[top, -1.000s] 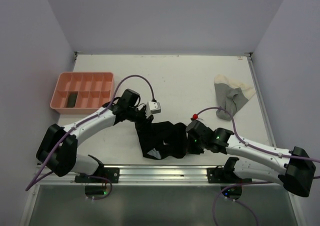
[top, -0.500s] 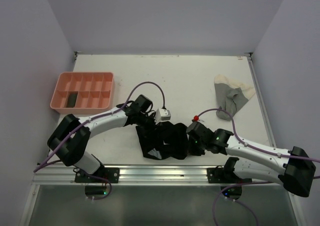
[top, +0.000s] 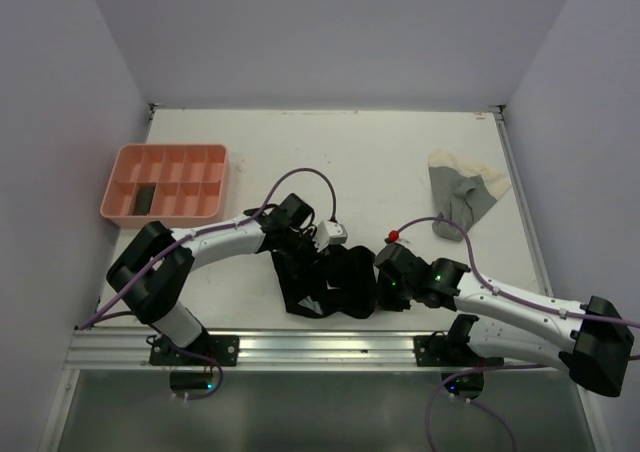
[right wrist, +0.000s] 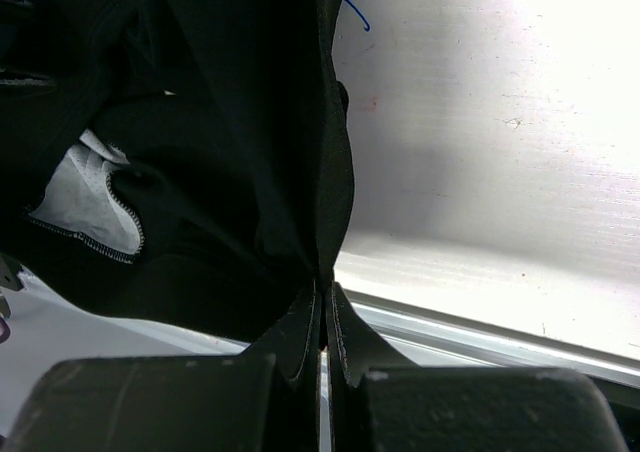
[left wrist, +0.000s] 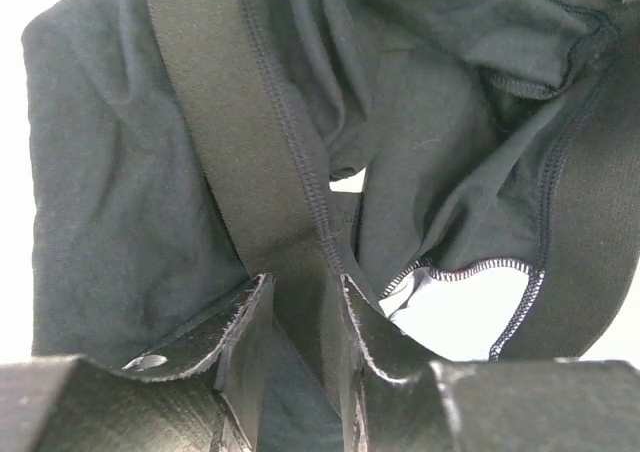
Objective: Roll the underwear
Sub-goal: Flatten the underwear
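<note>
Black underwear (top: 330, 284) lies bunched on the white table between the two arms. My left gripper (top: 303, 249) is at its upper left edge. In the left wrist view its jaws (left wrist: 305, 290) stand a little apart, open, with the flat waistband (left wrist: 235, 142) running between them. My right gripper (top: 381, 278) is shut on the garment's right edge, and the black cloth (right wrist: 230, 122) rises pinched from its fingertips (right wrist: 325, 294). A cream and grey piece of underwear (top: 462, 197) lies flat at the far right.
A pink compartment tray (top: 165, 154) stands at the left with a dark roll (top: 146, 198) in one compartment. The table's near edge has a metal rail (top: 330, 344). Purple cables loop over both arms.
My left arm has lowered its gripper onto the black underwear, and its jaws have widened slightly. The right gripper has held still, shut on the cloth.
</note>
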You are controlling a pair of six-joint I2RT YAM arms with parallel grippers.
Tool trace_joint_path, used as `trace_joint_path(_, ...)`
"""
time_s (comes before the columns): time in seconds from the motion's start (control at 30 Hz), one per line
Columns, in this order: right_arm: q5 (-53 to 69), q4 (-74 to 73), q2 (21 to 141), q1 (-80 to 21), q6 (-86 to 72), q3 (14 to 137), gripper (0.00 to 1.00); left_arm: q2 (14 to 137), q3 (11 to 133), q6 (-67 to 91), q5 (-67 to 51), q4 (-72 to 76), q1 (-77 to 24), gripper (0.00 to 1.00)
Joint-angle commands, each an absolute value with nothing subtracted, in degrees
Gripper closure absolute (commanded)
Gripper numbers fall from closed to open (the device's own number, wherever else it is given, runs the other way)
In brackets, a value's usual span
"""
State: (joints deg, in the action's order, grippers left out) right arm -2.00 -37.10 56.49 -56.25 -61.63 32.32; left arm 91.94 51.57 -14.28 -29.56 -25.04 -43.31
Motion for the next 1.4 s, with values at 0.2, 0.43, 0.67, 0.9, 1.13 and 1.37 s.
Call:
trace_joint_path(0.2, -3.0, -38.1, 55.8, -56.6, -62.5, 31.8, 1.00, 93.3, 55.4, -12.2, -33.0, -28.3, -43.5, 0.79)
trace_joint_path(0.43, -3.2, -38.6, 55.0, -56.6, -62.5, 31.9, 1.00, 93.5, 55.2, -11.1, -29.5, -29.0, -43.5, 0.69)
trace_joint_path(0.67, -3.3, -38.6, 55.2, -56.6, -62.4, 32.0, 1.00, 93.7, 54.6, -11.0, -31.4, -29.5, -43.5, 0.72)
trace_joint_path(0.9, -3.2, -38.8, 54.7, -56.6, -62.5, 31.8, 1.00, 92.3, 54.2, -10.2, -26.7, -28.6, -43.1, 0.58)
trace_joint_path(1.13, -3.0, -38.6, 55.1, -56.6, -62.1, 32.1, 1.00, 91.2, 54.9, -10.5, -26.0, -29.4, -42.7, 0.52)
trace_joint_path(1.37, -3.3, -38.6, 55.2, -56.6, -62.3, 32.0, 1.00, 92.5, 55.0, -11.0, -33.9, -30.3, -42.8, 0.68)
